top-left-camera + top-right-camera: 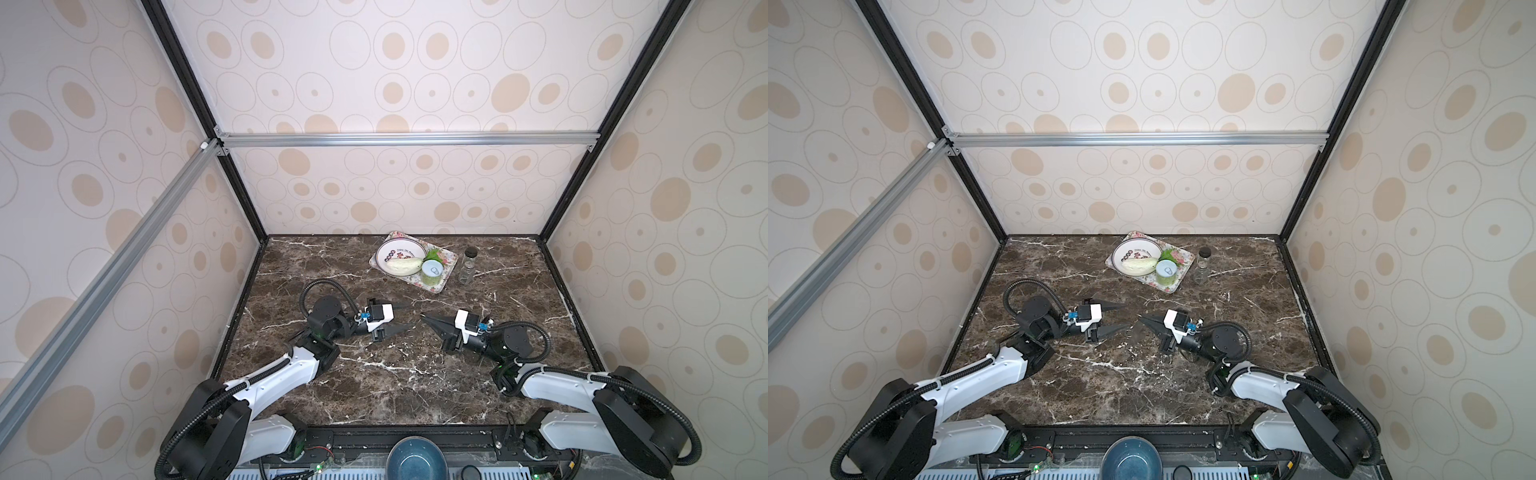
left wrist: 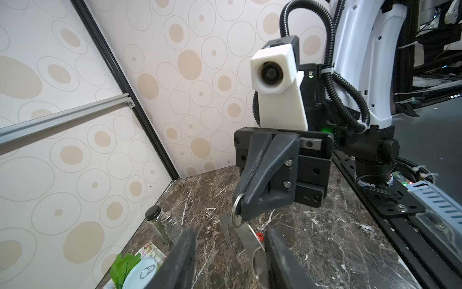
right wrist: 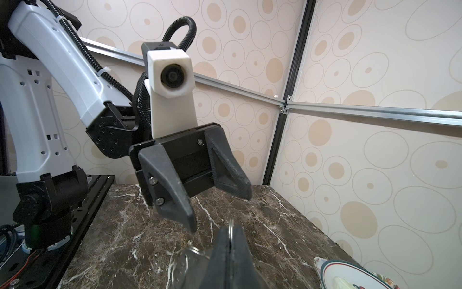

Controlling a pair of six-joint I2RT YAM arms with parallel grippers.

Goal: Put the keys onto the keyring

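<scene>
Parted, my left gripper [image 2: 230, 234] sits beside the hanging keys [image 2: 260, 265]; my right gripper [image 2: 239, 209] pinches a wire ring [image 2: 236, 212] carrying the keys [image 2: 226, 226] over the table [image 2: 325, 237]. Light, stiff, slippery metal, I judge: grip a key's flat head.

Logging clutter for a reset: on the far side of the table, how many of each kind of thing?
Floral tray: 1
Plate: 1
Pale vegetable: 1
Tin can: 1
Green leaf: 1
Spice jars: 2
Total: 7

Left pincer [image 1: 1126, 316] agape, right pincer [image 1: 1141, 318] closed, nearly tip to tip; tray [image 1: 1185, 256] beyond.
</scene>
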